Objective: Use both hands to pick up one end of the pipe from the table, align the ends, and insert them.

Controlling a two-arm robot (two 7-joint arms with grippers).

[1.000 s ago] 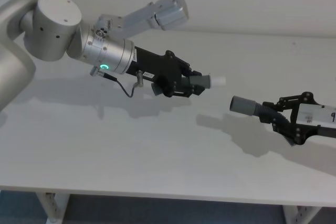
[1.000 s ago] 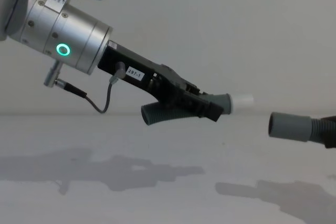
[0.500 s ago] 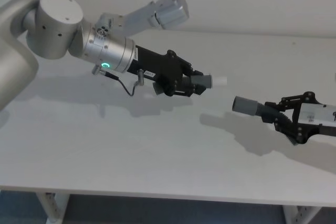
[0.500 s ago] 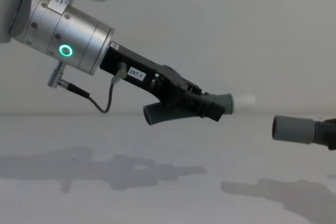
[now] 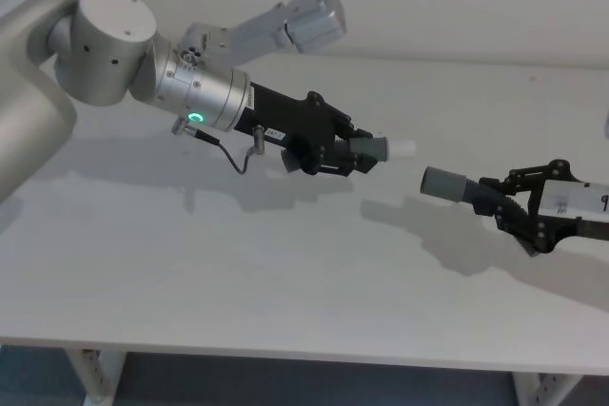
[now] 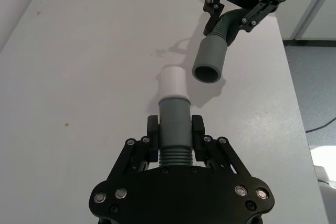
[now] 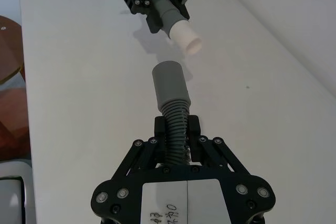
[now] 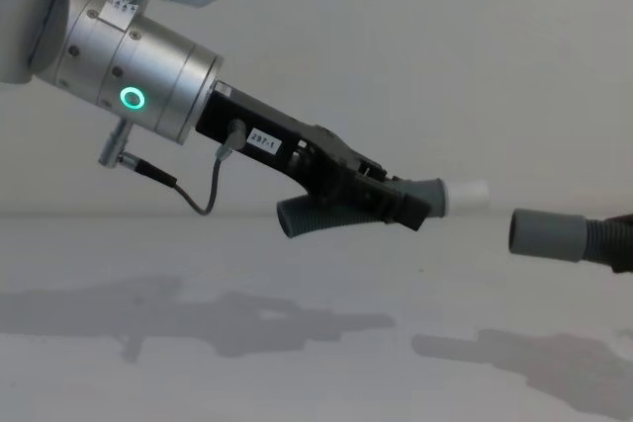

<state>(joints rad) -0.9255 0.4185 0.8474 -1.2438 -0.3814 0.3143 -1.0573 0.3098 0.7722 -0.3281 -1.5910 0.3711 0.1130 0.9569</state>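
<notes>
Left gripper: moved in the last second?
Yes. The left gripper shifted slightly right against the table's far edge, toward the grey collar in the right gripper.

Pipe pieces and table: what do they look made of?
White-tipped piece: likely matt grey plastic, ribbed midsection; tip smooth white, no gloss.
Collared piece: same dull grey plastic; ribbed neck may flex; collar hollow, thin-walled.
Table: matt white, perhaps laminate; soft shadows, no reflections.

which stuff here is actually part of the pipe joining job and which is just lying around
Job: left claw, shut on the white-tipped pipe piece; right claw, shut on the grey-collared pipe piece; table beneath.
Lying about: brown round object beyond the table edge, in the right wrist view.
</notes>
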